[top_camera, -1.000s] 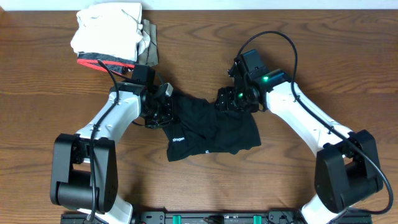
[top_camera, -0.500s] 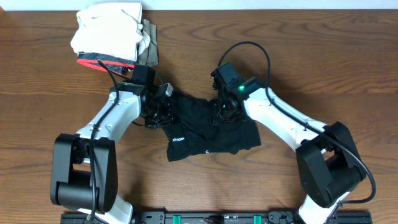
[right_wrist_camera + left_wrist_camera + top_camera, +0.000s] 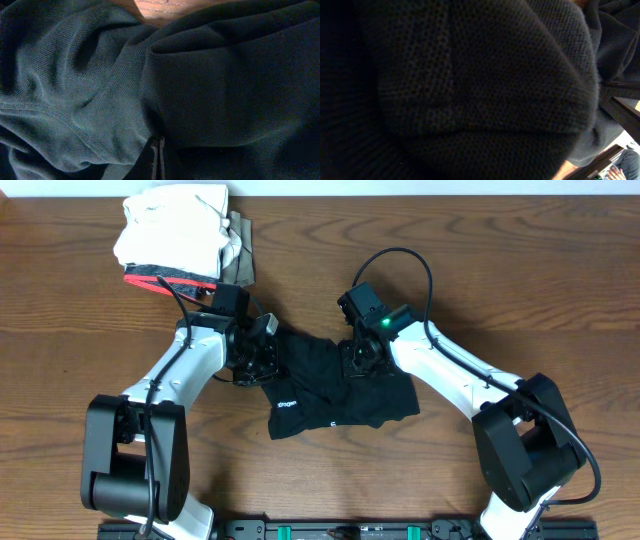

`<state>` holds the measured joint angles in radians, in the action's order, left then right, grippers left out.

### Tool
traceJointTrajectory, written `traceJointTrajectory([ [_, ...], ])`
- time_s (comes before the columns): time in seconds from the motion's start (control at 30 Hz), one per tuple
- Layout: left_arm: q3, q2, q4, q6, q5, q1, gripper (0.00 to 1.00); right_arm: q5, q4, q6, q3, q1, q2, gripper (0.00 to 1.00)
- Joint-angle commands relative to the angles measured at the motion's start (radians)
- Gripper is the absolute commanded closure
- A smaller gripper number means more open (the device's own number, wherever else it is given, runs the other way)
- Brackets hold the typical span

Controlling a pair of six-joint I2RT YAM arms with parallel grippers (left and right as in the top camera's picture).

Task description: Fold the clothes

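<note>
Grip set at two points of a rumpled black shirt (image 3: 340, 395), folding barely begun.
Left hand (image 3: 262, 358) is pinched tight on the shirt's left edge, cloth filling its camera. Right hand (image 3: 358, 360) is closed too, its fingertips (image 3: 150, 166) seemingly nipping a ridge near the top middle. The shirt lies bunched at mid-desk (image 3: 520, 270) with no neat fold made, so spreading and every fold remain. A pile of folded clothes (image 3: 175, 235) sits at the far left corner.

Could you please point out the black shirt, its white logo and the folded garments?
black shirt (image 3: 370, 405), overhead view, bare lower-right fabric
white logo (image 3: 290, 406), overhead view, middle of print
folded garments (image 3: 170, 232), overhead view, white top layer
</note>
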<state>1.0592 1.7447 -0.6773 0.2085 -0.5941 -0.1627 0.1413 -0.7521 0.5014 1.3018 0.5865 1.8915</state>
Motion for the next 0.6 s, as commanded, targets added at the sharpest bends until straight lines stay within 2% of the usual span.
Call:
traceJointTrajectory([
  [0.0, 0.023, -0.013, -0.003, -0.013, 0.008, 0.006, 0.93, 0.064, 0.003, 0.005, 0.020, 0.011, 0.008, 0.99],
  [0.2, 0.023, -0.013, -0.003, -0.013, 0.009, 0.006, 0.93, 0.208, 0.027, -0.066, 0.049, 0.011, 0.008, 0.99],
  [0.4, 0.023, -0.013, -0.003, -0.013, 0.009, 0.006, 0.92, 0.227, 0.027, -0.069, 0.053, 0.011, 0.008, 0.99],
  [0.57, 0.022, -0.013, -0.003, -0.013, 0.009, 0.006, 0.89, 0.225, 0.021, -0.069, 0.060, 0.003, 0.005, 0.92],
])
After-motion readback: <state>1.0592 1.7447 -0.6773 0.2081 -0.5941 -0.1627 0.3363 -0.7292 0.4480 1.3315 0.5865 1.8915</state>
